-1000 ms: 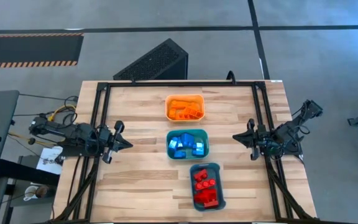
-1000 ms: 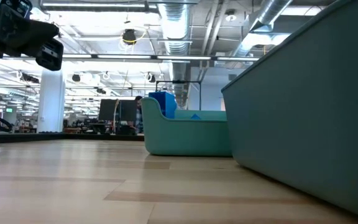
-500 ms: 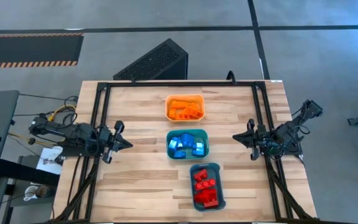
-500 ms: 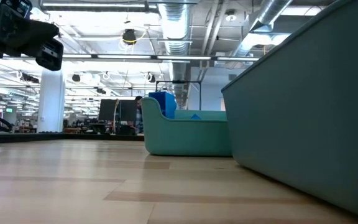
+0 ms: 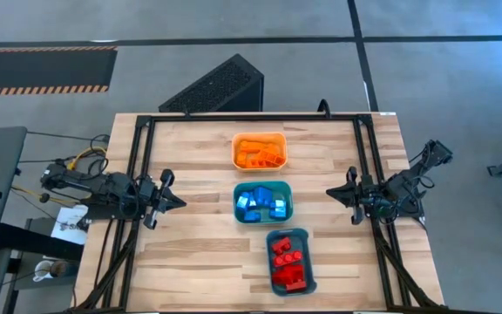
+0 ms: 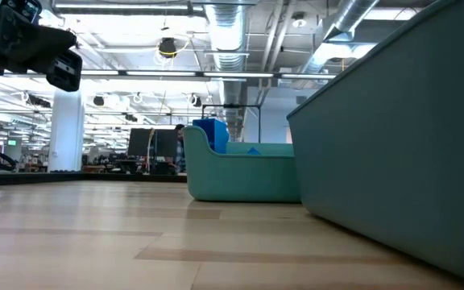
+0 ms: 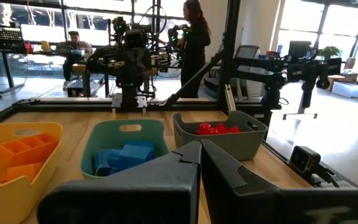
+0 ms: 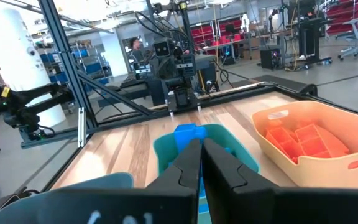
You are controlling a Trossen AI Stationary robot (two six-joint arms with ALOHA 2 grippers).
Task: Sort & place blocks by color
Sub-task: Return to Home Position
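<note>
Tabletop with three filled trays; both arms at the sides.
On the tabletop (image 5: 199,253), the orange tray (image 5: 259,136) holds the orange blocks (image 5: 260,154), the green tray (image 5: 262,184) the blue blocks (image 5: 262,204), and the grey-blue tray (image 5: 288,232) the red blocks (image 5: 287,262). The left tool (image 5: 179,201) and right tool (image 5: 329,191) hover well apart from the trays, fingers together.
</note>
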